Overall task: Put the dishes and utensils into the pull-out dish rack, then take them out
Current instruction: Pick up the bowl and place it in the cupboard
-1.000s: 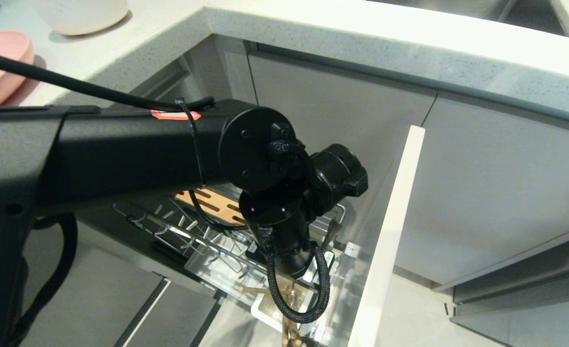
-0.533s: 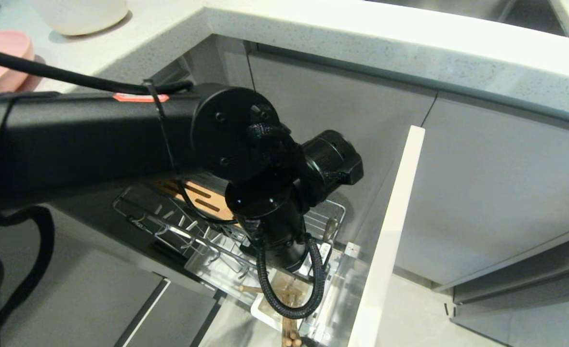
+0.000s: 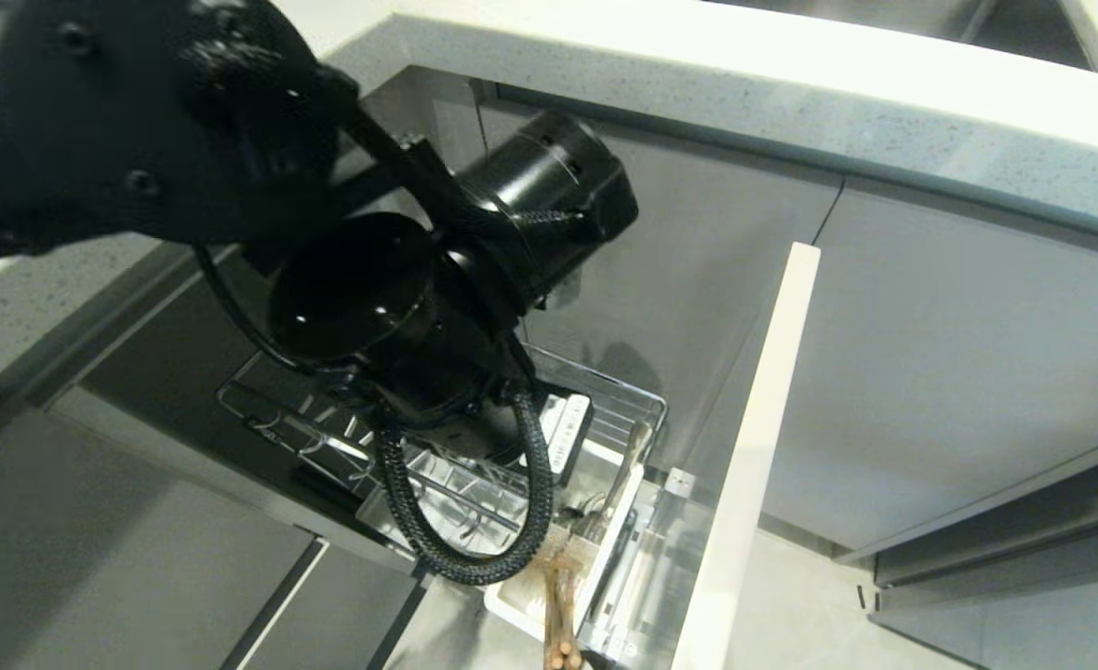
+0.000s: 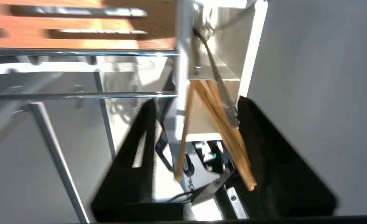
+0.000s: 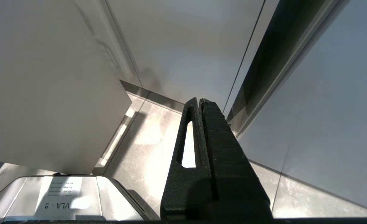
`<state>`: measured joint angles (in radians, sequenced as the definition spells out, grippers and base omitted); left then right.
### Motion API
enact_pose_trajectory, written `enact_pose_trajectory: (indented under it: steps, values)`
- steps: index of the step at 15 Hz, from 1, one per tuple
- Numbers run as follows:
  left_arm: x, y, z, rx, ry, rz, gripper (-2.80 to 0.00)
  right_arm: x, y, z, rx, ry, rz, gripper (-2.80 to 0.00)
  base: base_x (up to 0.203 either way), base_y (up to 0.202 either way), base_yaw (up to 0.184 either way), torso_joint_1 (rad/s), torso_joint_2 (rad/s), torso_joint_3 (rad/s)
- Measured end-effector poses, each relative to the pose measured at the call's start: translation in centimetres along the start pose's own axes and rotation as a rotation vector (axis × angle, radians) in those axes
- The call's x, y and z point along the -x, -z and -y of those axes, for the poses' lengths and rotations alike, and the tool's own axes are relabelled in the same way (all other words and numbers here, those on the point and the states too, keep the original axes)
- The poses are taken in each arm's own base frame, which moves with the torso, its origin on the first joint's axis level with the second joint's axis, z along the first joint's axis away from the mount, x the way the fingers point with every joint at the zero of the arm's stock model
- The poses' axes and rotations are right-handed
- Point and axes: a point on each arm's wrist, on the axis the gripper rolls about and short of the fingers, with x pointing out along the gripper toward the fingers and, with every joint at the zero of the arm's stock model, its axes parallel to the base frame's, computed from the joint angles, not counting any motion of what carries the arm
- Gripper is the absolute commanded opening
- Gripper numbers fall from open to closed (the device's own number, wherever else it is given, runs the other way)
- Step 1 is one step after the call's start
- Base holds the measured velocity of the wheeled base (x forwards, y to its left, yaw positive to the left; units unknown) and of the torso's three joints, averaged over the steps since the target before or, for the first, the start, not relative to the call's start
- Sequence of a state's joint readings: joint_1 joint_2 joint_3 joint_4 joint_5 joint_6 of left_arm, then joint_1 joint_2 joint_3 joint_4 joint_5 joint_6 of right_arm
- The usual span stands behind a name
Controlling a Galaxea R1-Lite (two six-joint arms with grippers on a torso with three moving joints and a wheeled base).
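The pull-out dish rack (image 3: 647, 398) stands pulled out below the counter, its pale front (image 3: 758, 428) on the right. In its white cutlery tub (image 3: 512, 596) stand the wooden chopsticks (image 3: 558, 619) and the metal spoon (image 3: 622, 470). My left gripper (image 4: 197, 101) hovers open over the tub. The chopsticks (image 4: 227, 137) lean between its black fingers (image 4: 264, 149) with a gap at the left only, and the spoon (image 4: 216, 73) lies beyond them. The dishes are hidden behind my left arm (image 3: 363, 288). My right gripper (image 5: 199, 100) hangs shut near the floor.
The speckled countertop (image 3: 698, 65) juts over the rack. A slotted wooden strip (image 4: 77, 21) and chrome wires (image 4: 77, 53) lie beside the tub. Grey cabinet doors (image 3: 958, 372) close off the right side, with tiled floor (image 5: 146, 146) below.
My left arm has lifted up and toward the upper left, away from the rack. It now covers the counter's plate and bowl, and the tub with chopsticks and spoon has come into view.
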<state>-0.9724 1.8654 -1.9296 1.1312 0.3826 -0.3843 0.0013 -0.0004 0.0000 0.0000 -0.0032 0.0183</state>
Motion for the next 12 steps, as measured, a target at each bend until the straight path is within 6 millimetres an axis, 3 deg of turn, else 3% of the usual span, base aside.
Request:
enact_pose_trajectory:
  steps: [5, 12]
  values:
    - [5.5, 0.3, -3.2, 0.093, -0.008, 0.198, -2.8, 0.0, 0.0, 0.0, 0.0, 0.0, 0.0, -2.8, 0.0, 0.0, 0.0, 0.0, 0.0, 0.0]
    - [13.0, -1.0, -12.3, 0.293, -0.102, 0.68, -2.8, 0.0, 0.0, 0.0, 0.0, 0.0, 0.0, -2.8, 0.0, 0.0, 0.0, 0.0, 0.0, 0.0]
